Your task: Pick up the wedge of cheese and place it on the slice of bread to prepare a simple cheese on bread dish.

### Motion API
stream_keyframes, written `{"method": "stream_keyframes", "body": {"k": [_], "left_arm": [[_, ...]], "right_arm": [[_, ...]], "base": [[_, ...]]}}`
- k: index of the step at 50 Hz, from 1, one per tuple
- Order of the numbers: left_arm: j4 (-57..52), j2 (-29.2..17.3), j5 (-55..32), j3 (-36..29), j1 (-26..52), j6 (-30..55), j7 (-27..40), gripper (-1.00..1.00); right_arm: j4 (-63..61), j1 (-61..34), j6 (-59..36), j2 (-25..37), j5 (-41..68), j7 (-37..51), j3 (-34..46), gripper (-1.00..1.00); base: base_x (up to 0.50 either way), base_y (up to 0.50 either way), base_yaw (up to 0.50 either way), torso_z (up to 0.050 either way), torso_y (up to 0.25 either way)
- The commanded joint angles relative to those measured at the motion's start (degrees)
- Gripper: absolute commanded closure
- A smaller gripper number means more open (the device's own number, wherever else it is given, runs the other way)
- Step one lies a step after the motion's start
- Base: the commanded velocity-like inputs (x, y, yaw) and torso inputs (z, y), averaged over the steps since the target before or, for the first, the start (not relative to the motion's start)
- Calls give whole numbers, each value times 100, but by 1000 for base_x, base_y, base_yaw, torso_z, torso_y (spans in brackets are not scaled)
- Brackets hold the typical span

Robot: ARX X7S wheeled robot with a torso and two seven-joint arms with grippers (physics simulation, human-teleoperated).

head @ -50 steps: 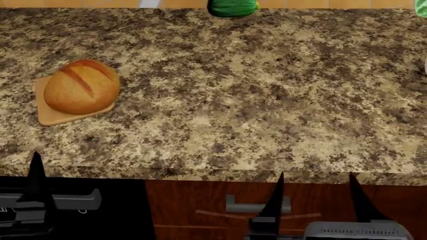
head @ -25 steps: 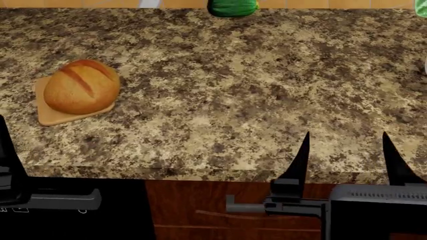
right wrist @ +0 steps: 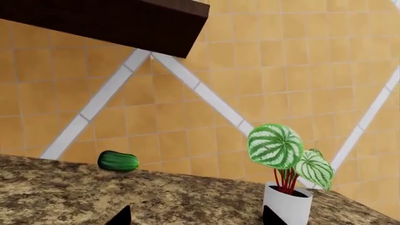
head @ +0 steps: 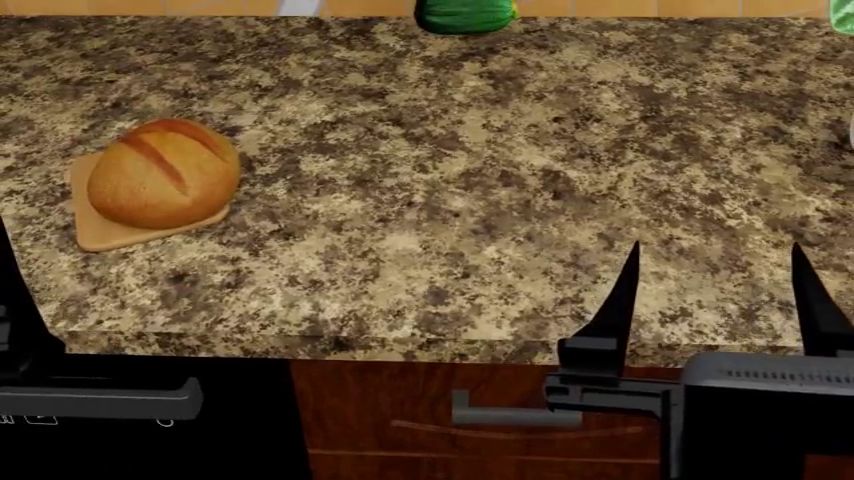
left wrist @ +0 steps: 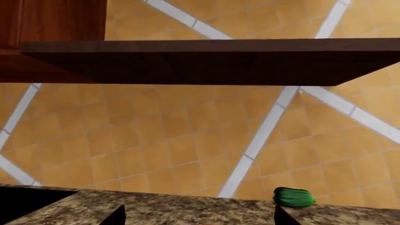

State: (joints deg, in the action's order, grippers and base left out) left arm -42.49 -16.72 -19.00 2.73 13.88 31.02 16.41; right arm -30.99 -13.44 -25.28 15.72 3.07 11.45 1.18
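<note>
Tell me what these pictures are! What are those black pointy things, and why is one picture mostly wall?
It's a pretend kitchen inside a computer, seen by a robot with three cameras. One camera sits on its head and looks down at the speckled counter. The black points are the fingers of its two hands, called grippers: the right gripper is open and empty. The left gripper shows only two spread tips, also empty. The other two cameras ride on its wrists and face the orange tiled wall. On the counter lie the bread on its tan slab, a green cucumber by the wall, and a potted plant. I can't see any cheese in these pictures.
</note>
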Motion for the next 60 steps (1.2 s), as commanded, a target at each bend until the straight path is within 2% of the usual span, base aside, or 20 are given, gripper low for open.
{"method": "stream_keyframes", "body": {"k": [1, 10, 45, 60], "left_arm": [[-53, -26, -122, 16, 57, 44, -1, -100], [12, -30, -110, 8, 58, -14, 27, -100], [102, -61, -82, -79, -4, -111, 142, -100], [133, -66, -108, -132, -7, -128, 171, -100]], "right_arm": [[-53, 18, 64, 31, 47, 20, -30, -100], [-42, 80, 219, 100, -3, -3, 51, -100], [62, 190, 333, 107, 179, 84, -34, -100], [85, 237, 426, 144, 248, 67, -28, -100]], "base": [[0, 0, 0, 0, 0], [14, 90, 0, 0, 0], [47, 394, 0, 0, 0], [63, -126, 0, 0, 0]]}}
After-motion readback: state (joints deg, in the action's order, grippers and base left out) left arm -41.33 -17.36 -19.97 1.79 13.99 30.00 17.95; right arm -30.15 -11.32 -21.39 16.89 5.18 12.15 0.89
